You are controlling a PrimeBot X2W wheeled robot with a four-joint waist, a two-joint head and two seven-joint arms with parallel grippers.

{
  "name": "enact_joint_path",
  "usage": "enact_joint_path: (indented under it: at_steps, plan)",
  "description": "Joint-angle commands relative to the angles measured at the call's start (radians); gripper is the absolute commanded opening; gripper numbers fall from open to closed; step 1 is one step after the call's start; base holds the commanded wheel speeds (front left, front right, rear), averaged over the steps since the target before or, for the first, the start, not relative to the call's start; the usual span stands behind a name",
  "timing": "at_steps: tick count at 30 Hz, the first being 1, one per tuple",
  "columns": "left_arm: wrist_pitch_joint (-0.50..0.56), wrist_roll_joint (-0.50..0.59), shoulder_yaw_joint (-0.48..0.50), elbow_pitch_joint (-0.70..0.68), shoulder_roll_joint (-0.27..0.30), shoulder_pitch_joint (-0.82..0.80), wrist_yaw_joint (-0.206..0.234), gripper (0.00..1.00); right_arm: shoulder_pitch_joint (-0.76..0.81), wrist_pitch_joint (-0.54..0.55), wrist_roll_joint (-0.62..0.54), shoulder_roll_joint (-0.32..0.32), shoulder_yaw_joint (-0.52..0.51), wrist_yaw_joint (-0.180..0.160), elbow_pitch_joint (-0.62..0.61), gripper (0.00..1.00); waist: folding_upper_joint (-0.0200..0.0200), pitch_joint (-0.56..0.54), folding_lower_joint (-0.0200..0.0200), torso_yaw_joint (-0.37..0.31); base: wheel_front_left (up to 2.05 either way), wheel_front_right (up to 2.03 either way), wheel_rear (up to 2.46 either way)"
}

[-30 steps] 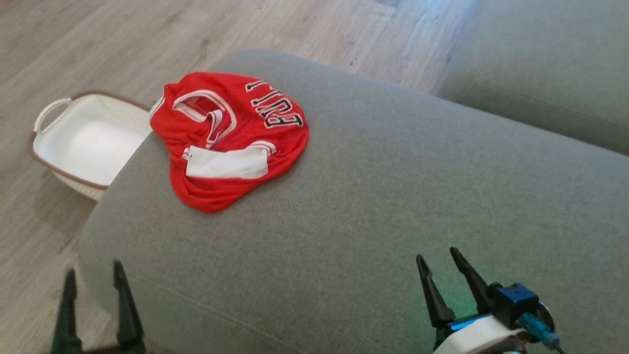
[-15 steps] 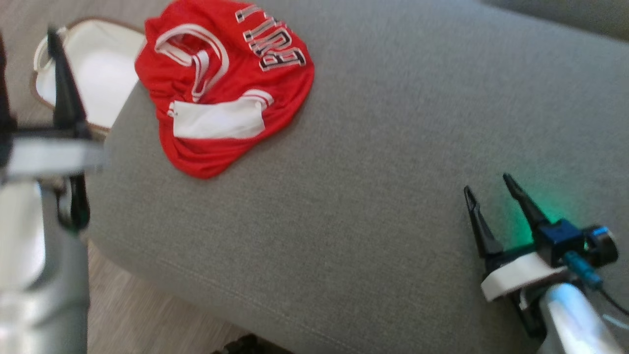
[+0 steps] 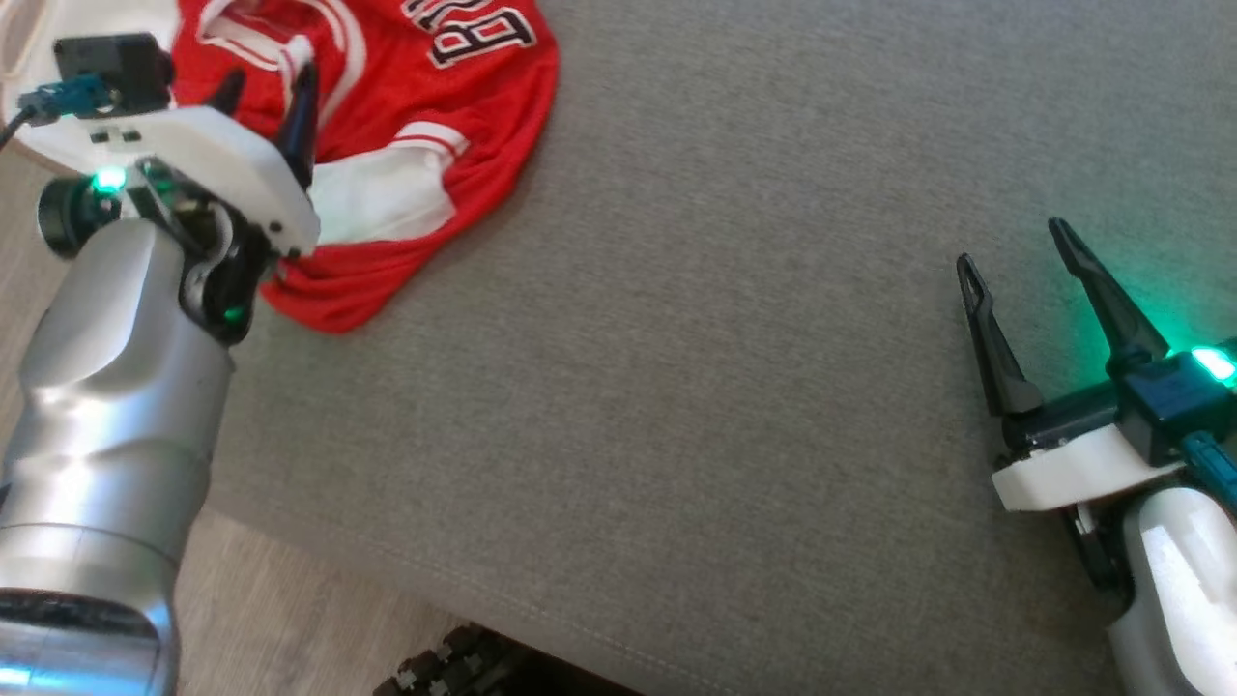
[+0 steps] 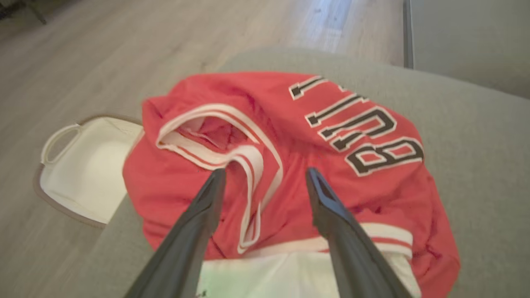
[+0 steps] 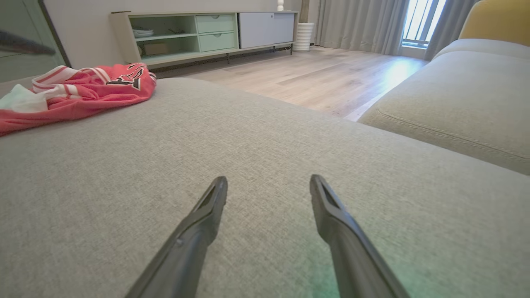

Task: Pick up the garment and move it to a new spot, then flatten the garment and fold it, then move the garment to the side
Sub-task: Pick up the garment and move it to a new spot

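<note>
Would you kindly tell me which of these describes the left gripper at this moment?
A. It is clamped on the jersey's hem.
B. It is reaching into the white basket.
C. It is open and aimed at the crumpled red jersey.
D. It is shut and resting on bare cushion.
C: the left gripper has its fingers spread apart with no cloth between them, pointing at the red jersey that lies crumpled on the grey sofa cushion.

Soft daylight enters by the window; the garment looks blurred.

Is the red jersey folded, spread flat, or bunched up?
Bunched up. The red jersey lies in a rumpled heap on the grey cushion, neckline trim twisted, lettering creased.
</note>
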Motion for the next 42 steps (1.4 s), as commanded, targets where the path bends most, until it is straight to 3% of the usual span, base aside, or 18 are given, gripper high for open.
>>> enact_joint_path:
  at_steps: [1,8,10,16,22,27,31,37,42]
  plan:
    - [0.006,-0.009,0.020,-0.015,0.076,-0.016,0.002,1.00,0.022,0.010,-0.009,-0.003,0.008,-0.001,-0.004,1.00,0.0000,0.018,-0.0001,-0.019,0.00,0.00,0.00]
    - [0.029,-0.151,-0.080,0.084,0.132,0.003,0.002,1.00,0.022,0.010,-0.024,0.022,0.002,-0.001,-0.045,1.00,0.0000,0.041,-0.0001,-0.059,0.00,0.00,0.00]
    - [-0.004,-0.187,-0.098,0.083,0.140,0.001,0.002,0.00,0.023,0.006,-0.027,0.024,-0.005,-0.001,-0.044,1.00,0.0000,0.041,-0.0001,-0.064,0.00,0.00,0.00]
    - [-0.102,-0.269,-0.166,0.046,0.181,-0.029,0.002,0.00,0.020,-0.021,-0.022,0.040,-0.003,-0.001,-0.018,1.00,0.0000,-0.005,-0.0001,-0.074,0.00,0.00,0.00]
    - [-0.224,-0.319,-0.254,-0.047,0.263,-0.088,0.002,0.00,0.009,-0.079,0.010,0.086,0.022,-0.001,0.063,1.00,0.0000,-0.137,-0.0001,-0.110,0.00,0.00,0.00]
    - [-0.260,-0.293,-0.343,-0.140,0.344,-0.152,0.002,0.00,0.018,-0.103,0.045,0.132,0.032,-0.001,0.125,1.00,0.0000,-0.270,-0.0001,-0.169,0.00,0.00,0.00]
    - [-0.277,-0.238,-0.404,-0.230,0.404,-0.229,0.002,0.00,0.062,-0.105,0.087,0.170,0.015,-0.001,0.086,1.00,0.0000,-0.386,-0.0001,-0.248,0.00,0.00,0.00]
    - [-0.265,-0.179,-0.432,-0.330,0.409,-0.294,0.019,0.00,0.128,-0.105,0.114,0.195,0.007,-0.001,0.042,1.00,0.0000,-0.481,-0.0001,-0.361,0.00,0.00,0.00]
    - [-0.244,-0.164,-0.438,-0.409,0.394,-0.326,0.046,0.00,0.144,-0.105,0.120,0.203,0.001,-0.001,0.012,1.00,0.0000,-0.498,-0.0001,-0.430,0.00,0.00,0.00]
